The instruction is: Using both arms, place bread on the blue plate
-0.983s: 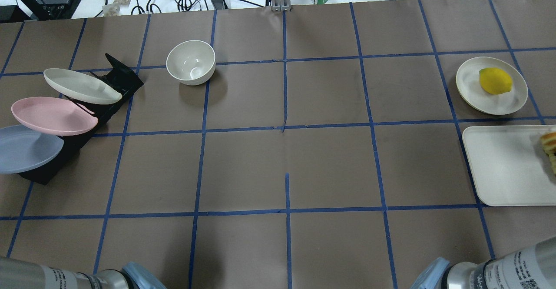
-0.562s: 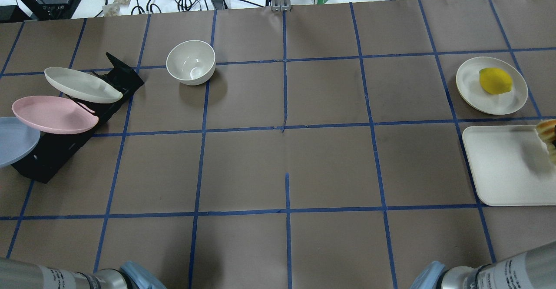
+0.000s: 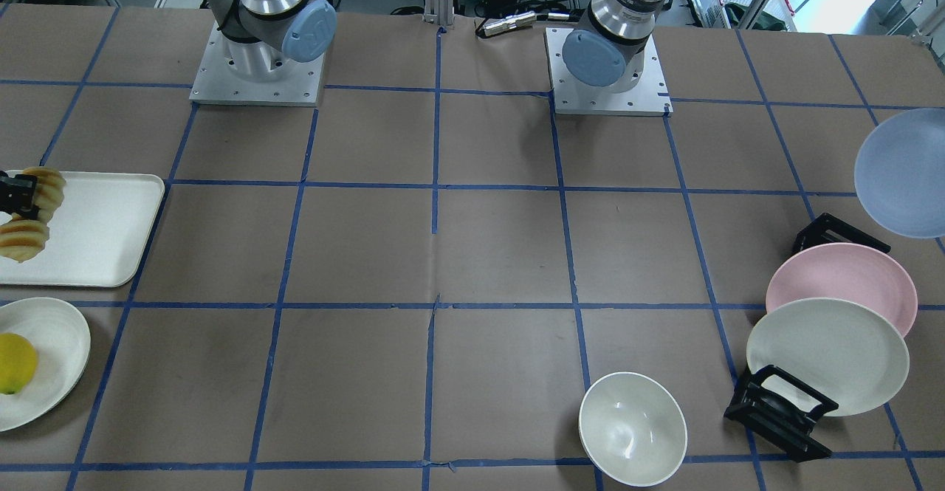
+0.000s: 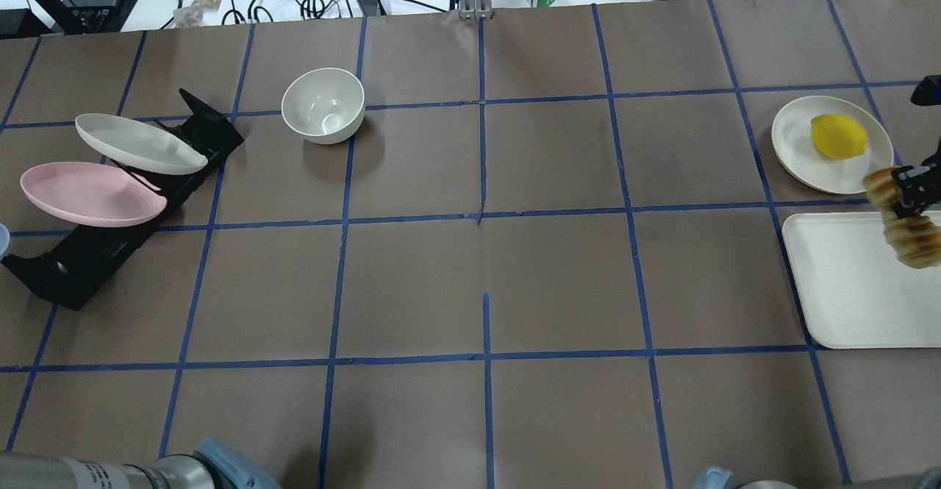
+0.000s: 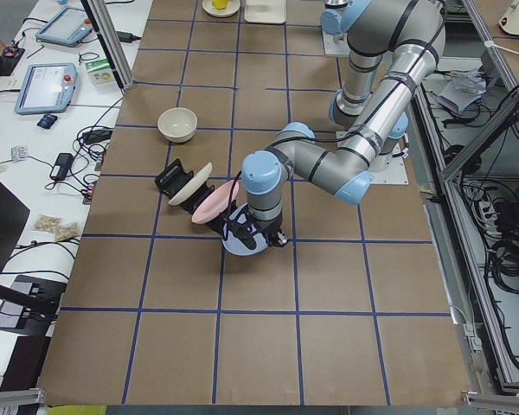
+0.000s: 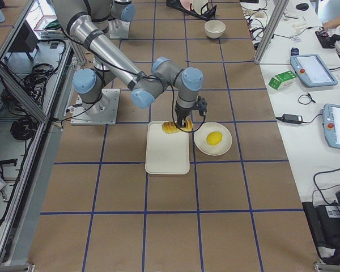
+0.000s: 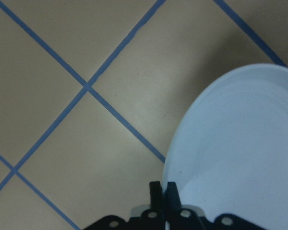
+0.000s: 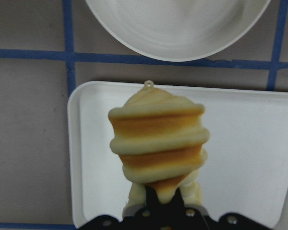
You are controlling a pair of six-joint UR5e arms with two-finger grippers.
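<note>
The bread point(image 4: 910, 235) is a ridged orange-and-cream loaf. My right gripper point(image 4: 910, 189) is shut on its middle and holds it in the air over the far edge of the white tray point(image 4: 845, 290); the right wrist view shows the bread's ridges from the side. My left gripper point(image 7: 163, 190) is shut on the rim of the blue plate point(image 7: 240, 148). It holds the plate point(image 3: 904, 173) tilted, clear of the black rack point(image 3: 834, 234). Only a sliver of the plate point(image 4: 2, 239) shows in the overhead view.
The black rack point(image 4: 88, 254) holds a pink plate point(image 4: 88, 195) and a cream-white plate point(image 4: 136, 145). A white bowl point(image 4: 323, 105) stands behind the middle. A small cream plate point(image 4: 798, 147) with a yellow lemon point(image 4: 838, 136) sits beyond the tray.
The blue plate has left the rack and slid off the overhead view's left edge. The bread has risen off the tray and moved inward in the right gripper.
</note>
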